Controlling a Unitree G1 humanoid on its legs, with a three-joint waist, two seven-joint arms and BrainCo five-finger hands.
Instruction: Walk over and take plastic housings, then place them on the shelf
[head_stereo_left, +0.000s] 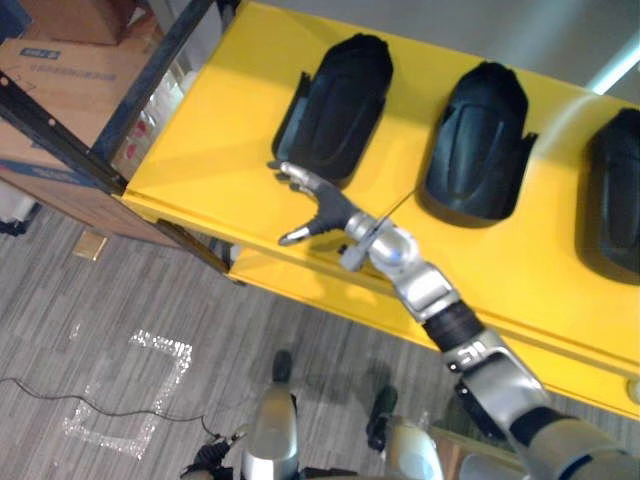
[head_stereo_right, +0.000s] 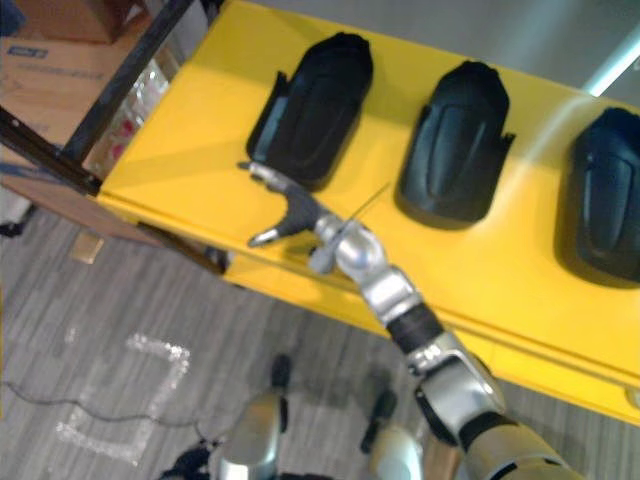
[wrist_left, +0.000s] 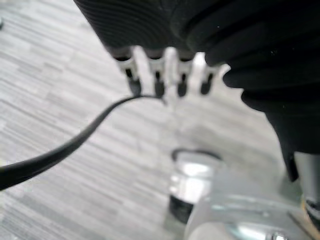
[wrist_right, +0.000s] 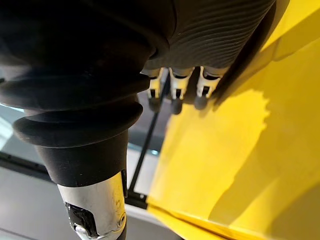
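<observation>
Row of three on the yellow shelf (head_stereo_left: 225, 140): left housing (head_stereo_left: 335, 105), middle housing (head_stereo_left: 480, 140), right housing (head_stereo_left: 615, 195), spaced apart, likely so each keeps its own spot. Each lies flat, its long axis running 7 to 1 o'clock, rounded nose toward 1. Right hand (head_stereo_left: 328, 208) hovers at the left housing's 6 o'clock end, fingers spread and released, grasping nothing; whether a fingertip touches it I can't tell. Left hand (wrist_left: 157, 75) hangs over the floor (wrist_left: 60, 90), fingers relaxed, empty
</observation>
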